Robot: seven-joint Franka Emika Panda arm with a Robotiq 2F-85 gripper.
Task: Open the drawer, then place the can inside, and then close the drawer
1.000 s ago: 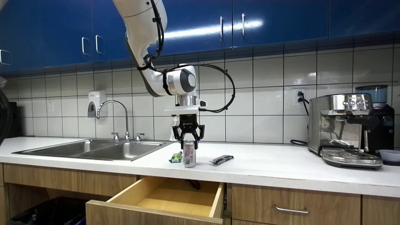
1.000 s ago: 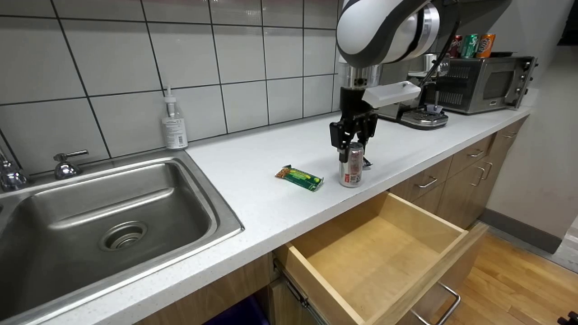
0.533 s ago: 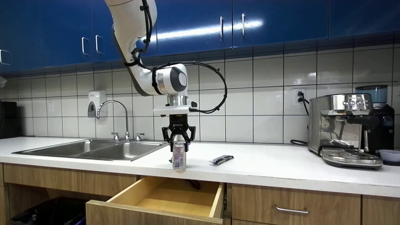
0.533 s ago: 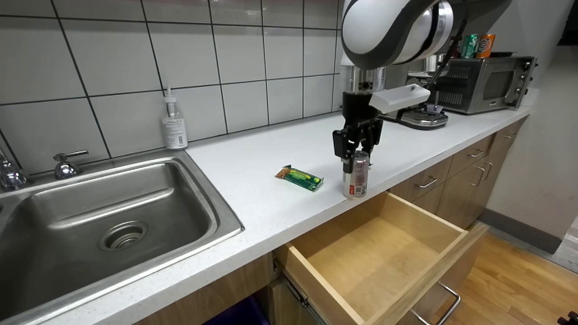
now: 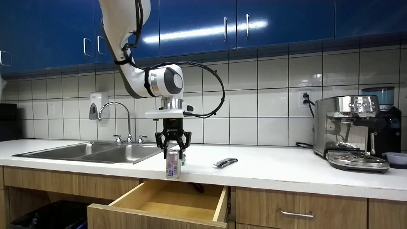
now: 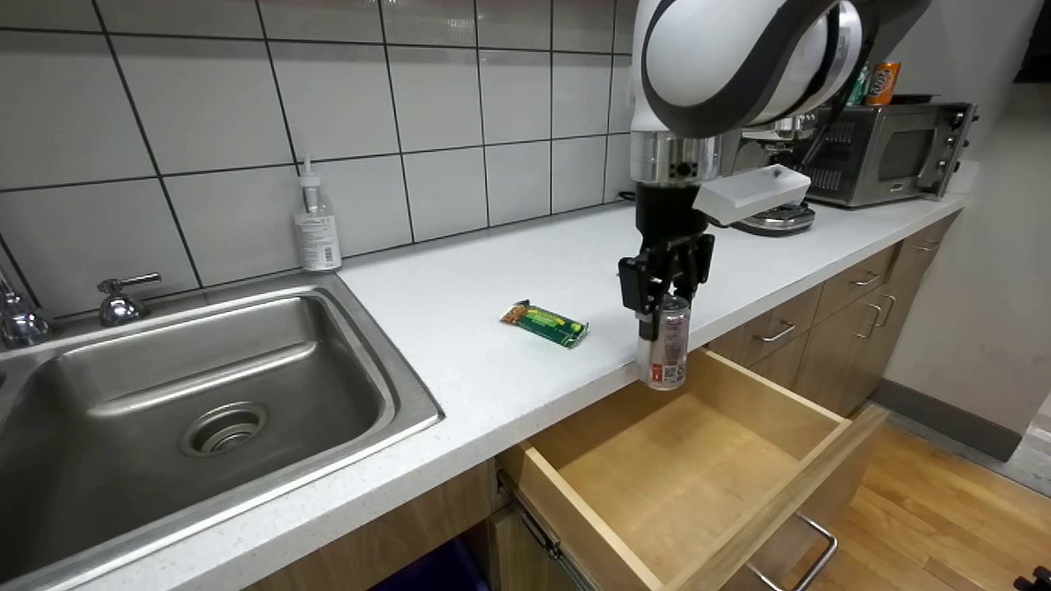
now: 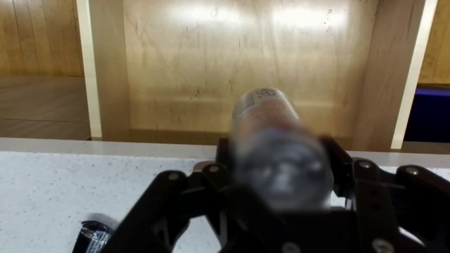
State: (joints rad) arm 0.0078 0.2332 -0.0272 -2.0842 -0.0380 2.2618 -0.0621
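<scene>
The can [image 5: 173,167] is silver-grey with a printed label. My gripper [image 5: 173,155] is shut on its upper part and holds it upright. In an exterior view the can [image 6: 670,361] hangs by the counter's front edge, its base seen against the back of the open drawer [image 6: 698,460]. In the wrist view the can [image 7: 265,105] is between the fingers, its top blurred, its lower end seen against the drawer floor [image 7: 246,52]. The drawer is pulled far out, and its silver bar handle [image 6: 813,558] shows on the front. A small dark item [image 5: 197,187] lies at the drawer's back.
A green wrapped bar [image 6: 546,322] and a dark wrapped bar [image 5: 225,162] lie on the white counter [image 5: 270,165]. The sink [image 5: 95,152] and a soap bottle [image 6: 317,230] are at one side, an espresso machine [image 5: 346,127] at the other. The counter edge runs above the drawer.
The arm has carried the can forward from the counter toward its front edge and the drawer, leftward in an exterior view. The drawer stays open and unmoved.
</scene>
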